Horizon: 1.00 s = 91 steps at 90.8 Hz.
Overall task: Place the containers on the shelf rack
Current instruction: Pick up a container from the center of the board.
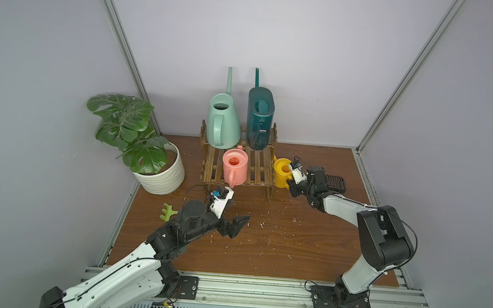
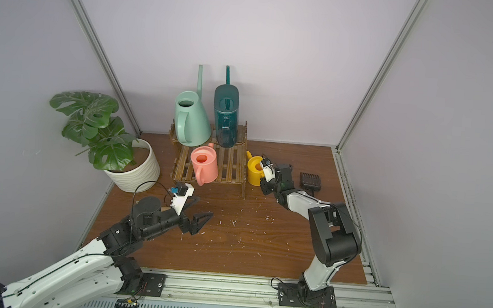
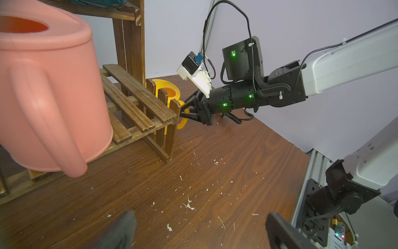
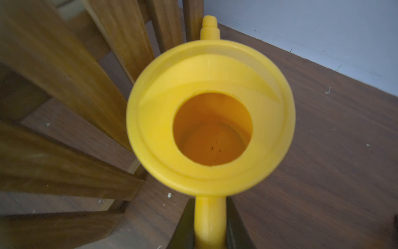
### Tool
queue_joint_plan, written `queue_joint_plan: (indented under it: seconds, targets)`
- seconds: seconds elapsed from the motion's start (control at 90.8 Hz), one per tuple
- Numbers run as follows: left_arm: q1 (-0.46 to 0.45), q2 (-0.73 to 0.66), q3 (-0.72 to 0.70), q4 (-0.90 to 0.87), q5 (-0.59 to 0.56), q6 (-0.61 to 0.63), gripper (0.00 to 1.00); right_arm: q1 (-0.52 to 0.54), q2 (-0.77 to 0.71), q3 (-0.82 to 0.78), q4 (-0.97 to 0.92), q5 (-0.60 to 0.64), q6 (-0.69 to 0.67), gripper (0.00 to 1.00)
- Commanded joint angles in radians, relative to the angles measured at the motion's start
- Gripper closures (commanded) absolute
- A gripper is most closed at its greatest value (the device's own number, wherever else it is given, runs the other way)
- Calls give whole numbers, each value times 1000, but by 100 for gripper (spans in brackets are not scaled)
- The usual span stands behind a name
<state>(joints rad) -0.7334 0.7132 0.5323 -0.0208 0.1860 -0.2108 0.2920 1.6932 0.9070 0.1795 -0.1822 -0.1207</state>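
The mint-green can point(image 1: 222, 119) and the dark-teal can point(image 1: 259, 119) stand side by side on the upper tier of the shelf rack point(image 1: 260, 171). On the lower tier, towards the left, stands the pink can point(image 1: 234, 167). The yellow can point(image 1: 281, 172) stands on the table against the rack's right end. My right gripper point(image 1: 290, 183) is shut on its handle point(image 4: 210, 217), with a finger pressed on each side. My left gripper point(image 1: 235, 224) hangs open over the table in front of the rack, and nothing is between its fingers point(image 3: 126, 226).
A white ribbed pot point(image 1: 162, 175) with a leafy plant stands left of the rack. A small green rake point(image 1: 168, 211) lies by the left arm. A black ribbed piece point(image 2: 311, 181) lies behind the right wrist. White crumbs point(image 1: 262, 224) dot the wooden table.
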Motion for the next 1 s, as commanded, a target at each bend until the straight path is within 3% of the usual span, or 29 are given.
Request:
queue_joint_plan:
  seconds: [0.0,0.22,0.363,0.859,0.991]
  targets:
    - [-2,-10,-6,10,-16,12,3,-2,-12,-3,-3,-24,0,89]
    - [-2,-3,3,-3,-33,5,3,-1,-106,-32,-22,0,51,100]
    - [-3,1,11,-15,-67,-9,3,-2,-197,-44,-93,65,114,100]
    - [-3,24,39,-30,-111,-10,3,22,-697,-30,-598,254,399,100]
    - [-3,30,44,-27,-116,-12,3,104,-748,52,-760,344,474,100]
